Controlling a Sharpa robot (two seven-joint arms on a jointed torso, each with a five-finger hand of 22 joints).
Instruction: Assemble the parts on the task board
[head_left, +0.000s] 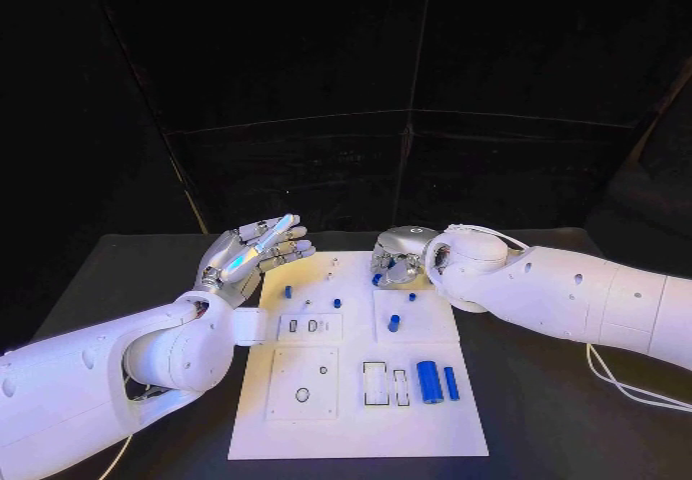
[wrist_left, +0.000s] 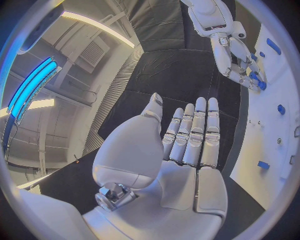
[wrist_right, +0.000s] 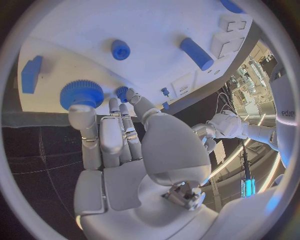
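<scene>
The white task board (head_left: 346, 410) lies mid-table. My left hand (head_left: 260, 255) is raised beside the board's far left corner, fingers straight and together, holding nothing; it also shows in the left wrist view (wrist_left: 187, 145). My right hand (head_left: 397, 262) reaches down onto the board's far edge. In the right wrist view its fingertips (wrist_right: 81, 114) touch a blue gear (wrist_right: 81, 93), and a small blue piece (wrist_right: 122, 91) sits between the thumb tip and a finger. Whether it pinches that piece is unclear. Two blue cylinders (head_left: 438, 382) lie near the board's right edge.
Small blue pegs (head_left: 287, 292) (head_left: 338, 302), an oblong blue part (head_left: 394, 322) and a round one (head_left: 413, 296) are on the board's far half. White inset plates (head_left: 306, 380) with slots sit on its left side. A white cable (head_left: 620, 385) trails on the table at right.
</scene>
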